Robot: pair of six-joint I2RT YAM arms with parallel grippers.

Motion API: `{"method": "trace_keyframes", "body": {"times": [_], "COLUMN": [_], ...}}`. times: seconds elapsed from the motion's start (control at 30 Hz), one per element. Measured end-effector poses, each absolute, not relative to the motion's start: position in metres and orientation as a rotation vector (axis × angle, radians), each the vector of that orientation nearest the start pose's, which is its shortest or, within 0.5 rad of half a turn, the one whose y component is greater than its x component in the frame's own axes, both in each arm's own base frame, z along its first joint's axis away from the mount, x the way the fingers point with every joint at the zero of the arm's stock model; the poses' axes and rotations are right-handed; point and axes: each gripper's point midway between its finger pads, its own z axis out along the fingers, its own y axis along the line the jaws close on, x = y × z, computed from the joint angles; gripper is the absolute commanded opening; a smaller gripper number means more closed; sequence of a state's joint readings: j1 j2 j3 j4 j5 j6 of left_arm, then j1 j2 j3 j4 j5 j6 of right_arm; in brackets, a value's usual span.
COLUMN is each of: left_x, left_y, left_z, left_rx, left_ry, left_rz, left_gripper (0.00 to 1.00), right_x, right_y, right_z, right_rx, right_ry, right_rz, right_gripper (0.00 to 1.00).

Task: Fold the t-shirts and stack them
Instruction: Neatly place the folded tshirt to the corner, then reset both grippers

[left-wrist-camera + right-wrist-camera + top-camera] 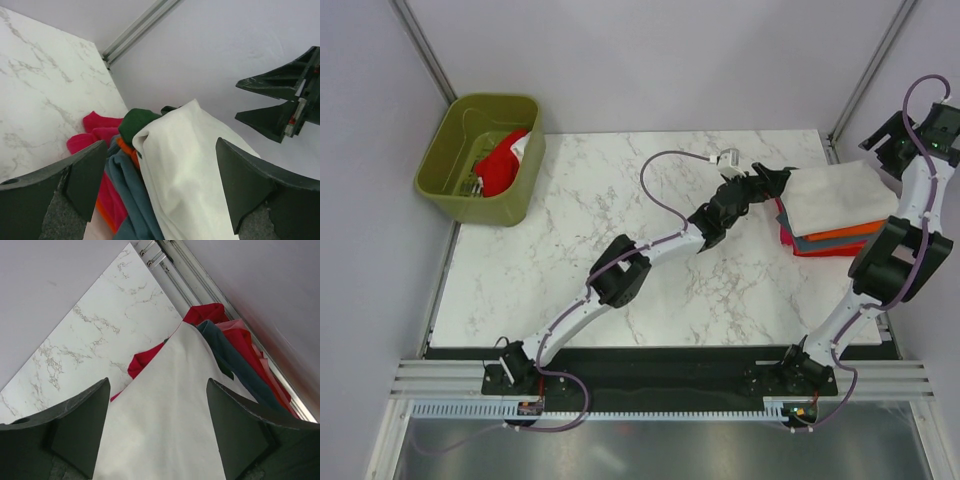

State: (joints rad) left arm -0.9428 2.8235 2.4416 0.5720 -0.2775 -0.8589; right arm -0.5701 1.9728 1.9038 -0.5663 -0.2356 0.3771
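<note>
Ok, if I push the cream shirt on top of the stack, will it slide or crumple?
Likely crumple: the cream shirt is soft folded cloth with a loose, rounded fold edge. Probably light, so it may shift off the orange shirt beneath. Lifted by one edge, it likely unfolds.

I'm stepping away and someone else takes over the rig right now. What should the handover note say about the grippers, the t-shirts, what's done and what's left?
Left gripper: open at the stack's left edge, holding nothing.
Right gripper: open at the stack's right side, holding nothing.
Shirts: the folded cream t-shirt tops the stack, over the orange t-shirt, grey-blue t-shirt and red t-shirt, at the right edge of the white marble table.
Done: those are folded and stacked.
Left: a red cloth with some white lies in the olive-green plastic bin; probably another shirt to fold.
</note>
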Motion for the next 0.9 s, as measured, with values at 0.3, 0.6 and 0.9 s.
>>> {"method": "trace_keyframes", "body": {"times": [0.3, 0.6, 0.9], "left_x": [0.462, 0.428, 0.394], "left_y": [-0.548, -0.439, -0.396], "left_z": [0.239, 0.325, 0.306], "left_rx": [-0.111, -0.120, -0.089], "left_ry": [1.564, 1.536, 1.604], "left_rz": [-1.173, -1.084, -1.018], "left_gripper": [0.98, 0.99, 0.99], "right_x": [0.464, 0.453, 0.434], "right_y": [-0.207, -0.183, -0.195], "right_z": [0.258, 0.257, 0.189], "right_rx": [0.881, 0.986, 1.221], "right_ry": [1.875, 1.591, 1.476], "right_rz": [0.412, 0.704, 0.698], "right_gripper": [0.59, 0.22, 0.13]}}
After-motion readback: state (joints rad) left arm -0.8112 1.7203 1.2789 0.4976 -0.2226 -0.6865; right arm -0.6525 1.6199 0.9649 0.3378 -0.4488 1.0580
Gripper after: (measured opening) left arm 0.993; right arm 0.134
